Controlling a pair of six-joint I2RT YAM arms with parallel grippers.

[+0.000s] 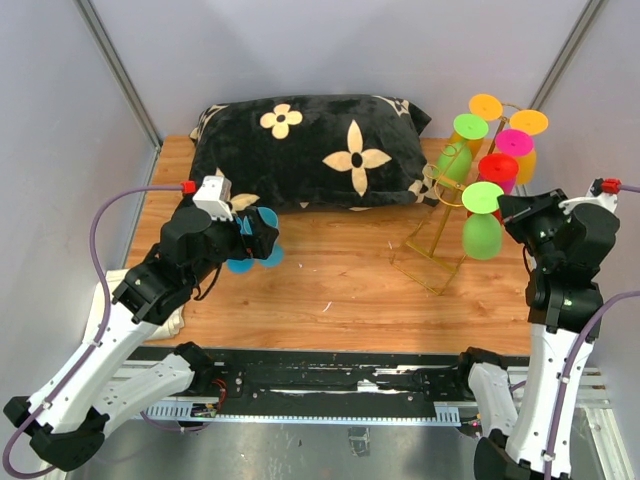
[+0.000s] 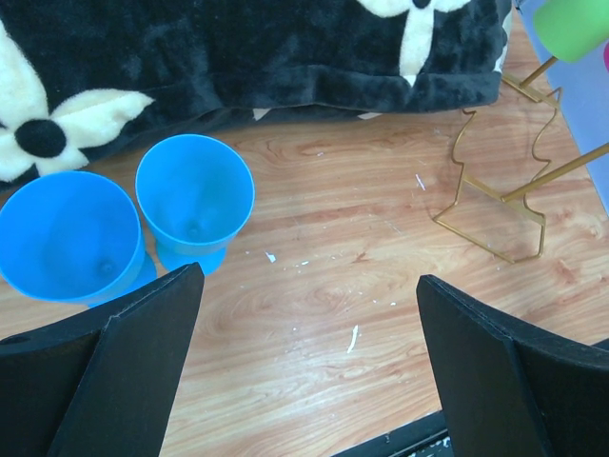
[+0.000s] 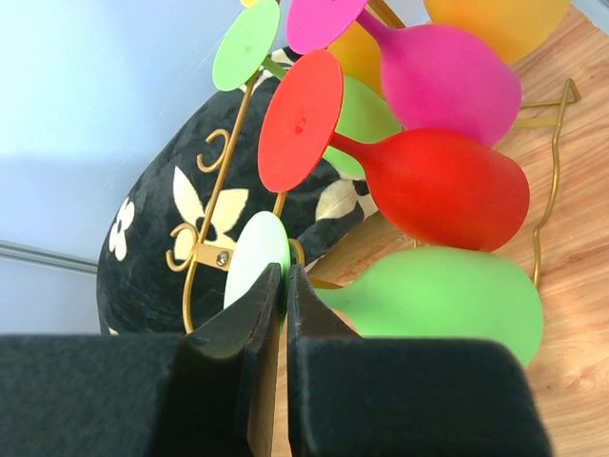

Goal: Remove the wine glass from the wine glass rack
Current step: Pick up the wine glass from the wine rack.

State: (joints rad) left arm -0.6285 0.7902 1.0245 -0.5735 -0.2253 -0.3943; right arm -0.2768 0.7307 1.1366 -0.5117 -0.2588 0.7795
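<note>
Right gripper (image 3: 284,278) clamped on rim of green wine glass's foot, ready for lift off wine glass rack (image 3: 205,255); left gripper (image 2: 309,286) jaws wide apart, idle

The green wine glass (image 1: 482,235) hangs bowl-down from the nearest hook of the gold wine glass rack (image 1: 444,238).
</note>
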